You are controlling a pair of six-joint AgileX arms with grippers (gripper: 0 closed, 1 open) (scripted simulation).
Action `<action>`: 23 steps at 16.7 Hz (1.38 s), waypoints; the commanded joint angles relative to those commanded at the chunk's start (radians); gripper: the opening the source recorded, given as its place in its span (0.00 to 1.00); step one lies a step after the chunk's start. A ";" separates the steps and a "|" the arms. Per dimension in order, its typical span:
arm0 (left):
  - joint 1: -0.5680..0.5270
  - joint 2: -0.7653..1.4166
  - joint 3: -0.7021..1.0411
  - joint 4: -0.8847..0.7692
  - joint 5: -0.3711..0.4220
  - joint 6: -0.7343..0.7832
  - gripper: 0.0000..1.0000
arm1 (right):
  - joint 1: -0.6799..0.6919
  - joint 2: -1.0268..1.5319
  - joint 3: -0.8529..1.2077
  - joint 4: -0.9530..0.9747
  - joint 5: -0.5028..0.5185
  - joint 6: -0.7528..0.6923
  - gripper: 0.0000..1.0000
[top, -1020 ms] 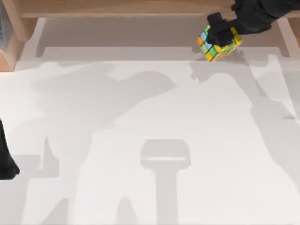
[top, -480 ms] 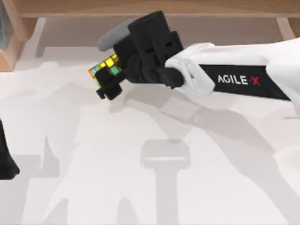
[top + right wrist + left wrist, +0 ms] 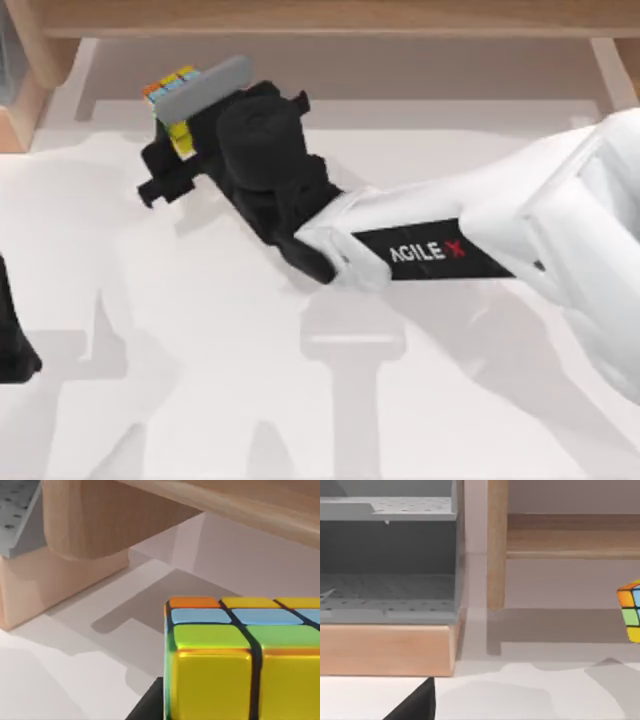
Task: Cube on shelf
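Note:
The cube point(image 3: 168, 92), made of yellow, green, blue and orange squares, hangs above the table at the back left. My right gripper point(image 3: 172, 135) is shut on it, and the arm reaches in from the right. The shelf point(image 3: 300, 15) is a long light-brown board along the back edge, with a pale upright point(image 3: 30, 50) at its left end. The cube is in front of the board and below it. In the right wrist view the cube point(image 3: 240, 665) is close, under the board point(image 3: 235, 500). The left wrist view catches the cube point(image 3: 631, 611) at its right edge. My left arm point(image 3: 10, 340) is parked at the left edge.
A grey perforated rack point(image 3: 385, 555) on a wooden base point(image 3: 385, 647) stands at the far left, beside the shelf's upright. The white tabletop point(image 3: 300, 400) stretches out in front of the shelf.
My right arm has swung left along the front of the shelf, carrying the cube from the back right to the back left. The left arm has stayed put.

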 joint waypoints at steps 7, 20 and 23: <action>0.000 0.000 0.000 0.000 0.000 0.000 1.00 | 0.009 0.015 -0.017 0.405 0.373 -0.077 0.00; 0.000 0.000 0.000 0.000 0.000 0.000 1.00 | -0.007 0.022 -0.042 0.542 0.527 -0.115 0.00; 0.000 0.000 0.000 0.000 0.000 0.000 1.00 | -0.026 0.046 0.025 0.500 0.516 -0.112 0.00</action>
